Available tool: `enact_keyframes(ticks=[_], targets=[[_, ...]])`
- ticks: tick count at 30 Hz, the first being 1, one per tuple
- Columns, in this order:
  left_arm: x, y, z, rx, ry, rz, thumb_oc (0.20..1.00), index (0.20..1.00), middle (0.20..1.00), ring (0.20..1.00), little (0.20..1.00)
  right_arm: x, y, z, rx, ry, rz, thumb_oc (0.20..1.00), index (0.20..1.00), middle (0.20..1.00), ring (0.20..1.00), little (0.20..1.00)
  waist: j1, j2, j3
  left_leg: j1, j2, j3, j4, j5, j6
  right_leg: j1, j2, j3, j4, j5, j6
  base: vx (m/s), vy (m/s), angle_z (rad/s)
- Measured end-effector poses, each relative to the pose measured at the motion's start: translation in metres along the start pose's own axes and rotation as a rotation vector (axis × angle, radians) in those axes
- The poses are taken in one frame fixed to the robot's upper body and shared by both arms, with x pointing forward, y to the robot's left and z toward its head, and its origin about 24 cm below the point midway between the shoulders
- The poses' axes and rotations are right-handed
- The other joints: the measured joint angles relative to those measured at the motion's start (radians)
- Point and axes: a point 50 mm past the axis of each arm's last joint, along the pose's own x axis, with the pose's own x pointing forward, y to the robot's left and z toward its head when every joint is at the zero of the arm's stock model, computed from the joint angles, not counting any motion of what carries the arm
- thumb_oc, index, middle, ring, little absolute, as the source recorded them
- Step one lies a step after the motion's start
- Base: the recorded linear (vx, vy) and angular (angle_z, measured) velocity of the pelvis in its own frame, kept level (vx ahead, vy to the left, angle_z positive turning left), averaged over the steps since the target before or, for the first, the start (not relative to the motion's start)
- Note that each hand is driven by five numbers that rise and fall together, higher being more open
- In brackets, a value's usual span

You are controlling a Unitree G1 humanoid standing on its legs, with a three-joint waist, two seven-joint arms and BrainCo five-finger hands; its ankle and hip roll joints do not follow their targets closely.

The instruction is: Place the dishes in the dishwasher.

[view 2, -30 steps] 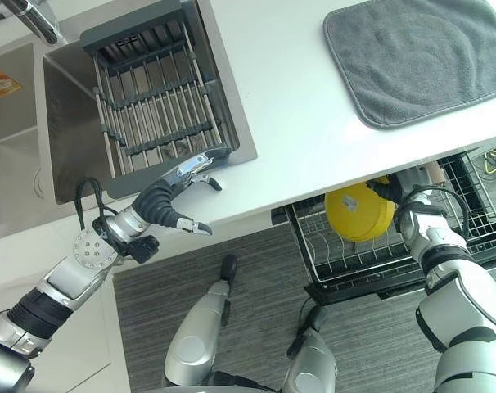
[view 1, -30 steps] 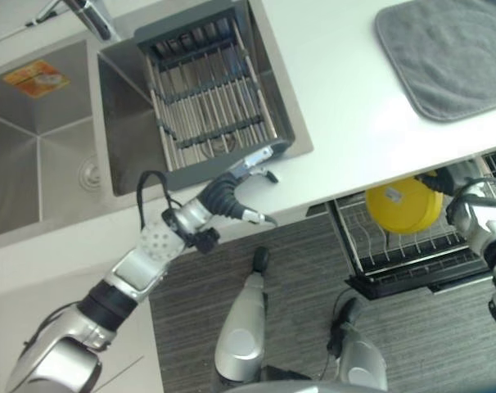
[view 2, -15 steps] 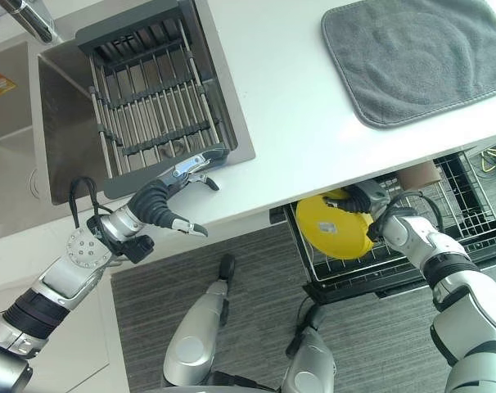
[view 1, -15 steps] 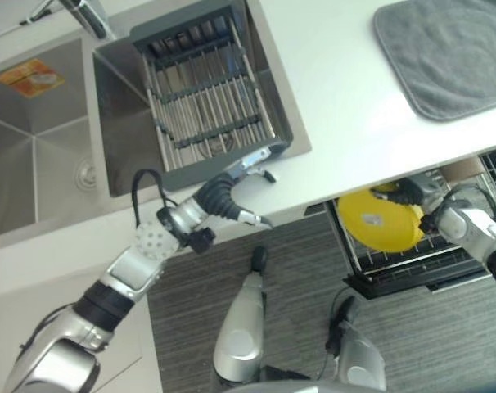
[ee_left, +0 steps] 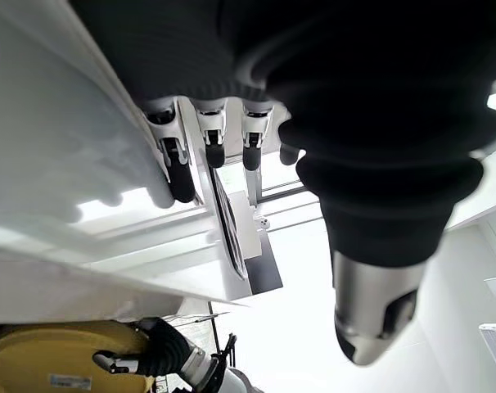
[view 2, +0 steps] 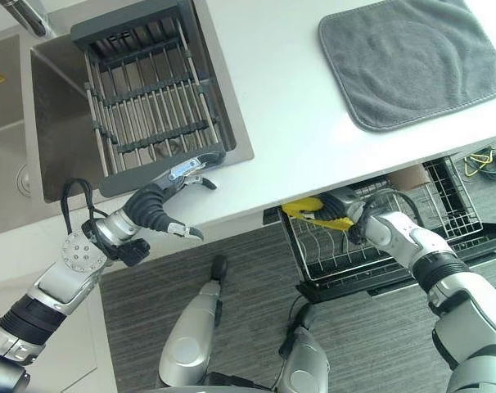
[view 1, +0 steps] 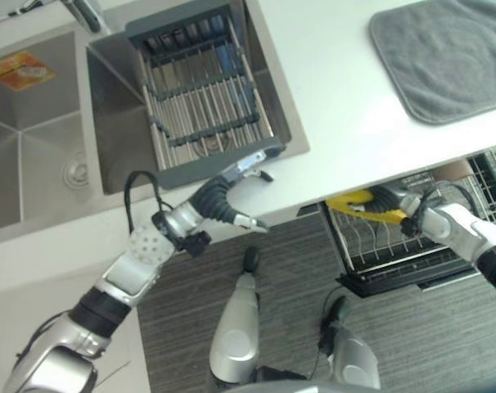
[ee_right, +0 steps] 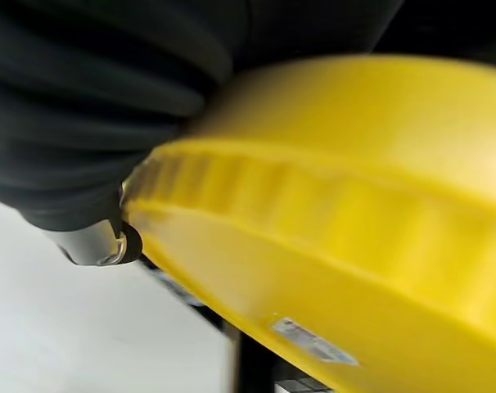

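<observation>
Loading step | right hand fingers curled round yellow plate, held edge-on over dishwasher rack under the worktop | left hand fingers relaxed at worktop edge | next: stand plate between tines, release

Grey mat on white counter

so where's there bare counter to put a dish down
Bare white counter lies between the sink's drying rack and the grey mat. It is mostly empty at the dishwasher rack, where the right hand holds the yellow plate.
</observation>
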Motion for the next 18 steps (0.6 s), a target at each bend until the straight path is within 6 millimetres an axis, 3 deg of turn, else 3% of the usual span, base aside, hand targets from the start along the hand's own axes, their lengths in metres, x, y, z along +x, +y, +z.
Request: enact_keyframes(ticks=[8, 10, 12, 14, 18], targets=[[0.002, 0.003, 0.001, 0.014, -0.013, -0.005, 1.0, 1.0, 1.0, 1.0, 1.0, -0.004, 0.004, -0.011, -0.076, 0.068, -0.063, 0.2, 0.2, 0.2, 0.2, 0.2, 0.005, 0.0, 0.0, -0.001, -0.001, 0.0, 0.0, 0.0, 0.0, 0.0, -0.001, -0.001, -0.002, 0.0, -0.001, 0.0, 0.0, 0.0], [0.001, 0.004, 0.001, 0.018, -0.022, 0.009, 1.0, 1.0, 1.0, 1.0, 1.0, -0.008, -0.001, -0.024, -0.087, 0.185, -0.232, 0.2, 0.2, 0.2, 0.2, 0.2, 0.003, 0.0, 0.0, -0.012, -0.002, 0.006, 0.0, -0.001, 0.0, -0.017, -0.003, 0.007, 0.0, 0.0, 0.0, -0.05, 0.067, -0.09], [0.001, 0.005, 0.002, 0.023, -0.026, 0.017, 1.0, 1.0, 1.0, 1.0, 1.0, -0.01, -0.003, -0.029, -0.119, 0.221, -0.289, 0.2, 0.2, 0.2, 0.2, 0.2, -0.004, 0.003, 0.001, -0.014, -0.004, 0.016, 0.0, 0.0, 0.0, -0.029, -0.005, 0.018, 0.0, 0.002, 0.002, -0.08, 0.124, -0.12], [0.004, 0.006, 0.007, 0.029, -0.051, 0.036, 1.0, 1.0, 1.0, 1.0, 1.0, -0.014, -0.017, -0.032, -0.231, 0.247, -0.443, 0.2, 0.2, 0.2, 0.2, 0.2, -0.01, 0.036, 0.005, -0.052, -0.021, 0.022, 0.001, 0.005, 0.009, -0.075, -0.026, 0.03, 0.016, 0.008, 0.008, -0.05, 0.119, -0.04], [0.004, 0.006, 0.009, 0.028, -0.06, 0.054, 1.0, 1.0, 1.0, 1.0, 1.0, -0.014, -0.018, -0.029, -0.352, 0.222, -0.492, 0.2, 0.2, 0.2, 0.2, 0.2, -0.011, 0.052, 0.009, -0.054, -0.029, 0.03, 0.001, 0.004, 0.01, -0.085, -0.035, 0.042, 0.017, 0.01, 0.011, -0.03, 0.059, -0.04]])
